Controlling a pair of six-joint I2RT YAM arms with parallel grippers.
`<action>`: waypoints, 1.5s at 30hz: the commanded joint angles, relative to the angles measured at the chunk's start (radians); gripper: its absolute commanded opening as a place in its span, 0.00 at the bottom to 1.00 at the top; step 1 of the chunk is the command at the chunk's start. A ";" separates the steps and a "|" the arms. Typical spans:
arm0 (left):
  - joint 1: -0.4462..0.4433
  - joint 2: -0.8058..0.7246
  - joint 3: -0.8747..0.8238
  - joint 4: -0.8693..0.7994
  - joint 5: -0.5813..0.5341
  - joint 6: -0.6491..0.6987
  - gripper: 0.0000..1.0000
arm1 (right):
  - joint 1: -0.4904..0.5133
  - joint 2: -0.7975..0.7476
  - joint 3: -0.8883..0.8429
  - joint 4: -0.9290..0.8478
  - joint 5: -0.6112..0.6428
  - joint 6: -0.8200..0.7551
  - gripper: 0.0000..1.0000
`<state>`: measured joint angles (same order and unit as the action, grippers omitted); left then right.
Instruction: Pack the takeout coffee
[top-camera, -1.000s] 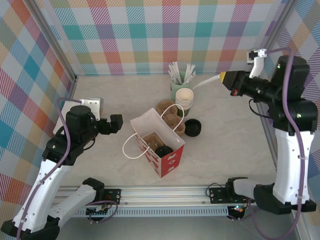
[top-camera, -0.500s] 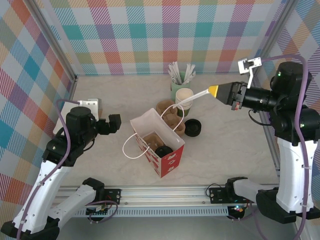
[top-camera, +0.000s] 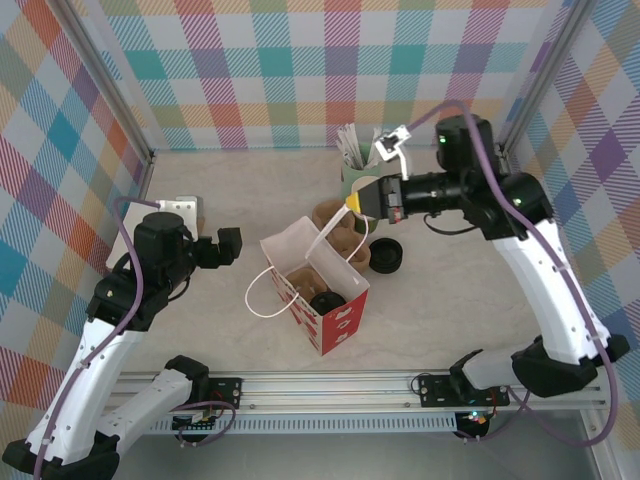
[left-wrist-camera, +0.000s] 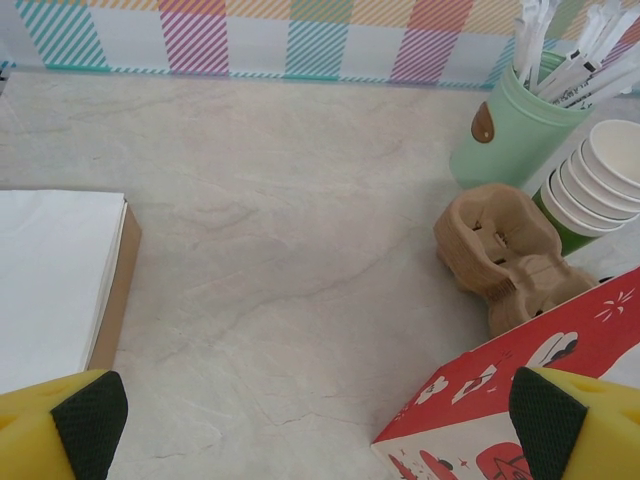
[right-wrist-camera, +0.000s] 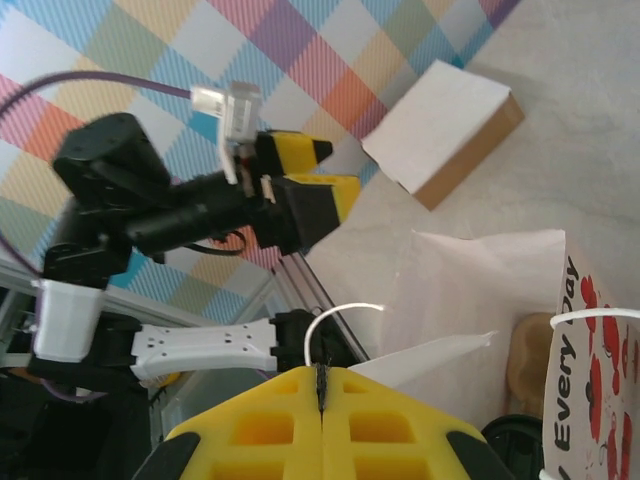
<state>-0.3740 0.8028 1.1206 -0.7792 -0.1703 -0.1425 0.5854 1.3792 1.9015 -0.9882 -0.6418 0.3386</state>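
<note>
The takeout coffee (top-camera: 325, 302), a cup under a black lid, stands inside the open red-and-white paper bag (top-camera: 335, 322) at mid-table. In the right wrist view its lid (right-wrist-camera: 515, 440) peeks in at the bottom right inside the bag (right-wrist-camera: 585, 340). My right gripper (top-camera: 350, 206) (right-wrist-camera: 322, 375) hovers over the bag's far rim, shut on a flat white stirrer (right-wrist-camera: 440, 352) that points into the bag's mouth. A thin white handle loop (right-wrist-camera: 335, 315) curves just past the fingertips. My left gripper (top-camera: 232, 247) (left-wrist-camera: 318, 415) hangs open and empty, left of the bag (left-wrist-camera: 520, 400).
Behind the bag stand a pale green pot of stirrers (top-camera: 352, 160) (left-wrist-camera: 510, 125), a stack of lidless cups (left-wrist-camera: 600, 180) and a brown cardboard cup carrier (top-camera: 330, 215) (left-wrist-camera: 505, 245). A loose black lid (top-camera: 385, 255) lies right of the bag. A white napkin box (top-camera: 180, 212) (left-wrist-camera: 50, 280) sits far left.
My right arm has swung from the right side leftwards and down to the bag's far rim, carrying the stirrer. The left arm has stayed where it was.
</note>
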 joint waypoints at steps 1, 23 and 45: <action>0.014 -0.010 -0.005 0.015 -0.014 -0.009 1.00 | 0.048 0.043 0.048 -0.040 0.083 -0.063 0.04; 0.047 0.049 0.008 -0.010 0.034 -0.048 1.00 | 0.162 0.207 0.266 -0.192 0.369 -0.182 0.40; 0.618 0.581 0.089 -0.003 0.237 0.058 0.92 | 0.148 -0.345 -0.441 0.011 0.979 -0.097 0.74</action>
<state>0.1959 1.3632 1.1995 -0.8268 0.0532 -0.0391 0.7391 1.0618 1.4933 -1.0168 0.2554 0.2165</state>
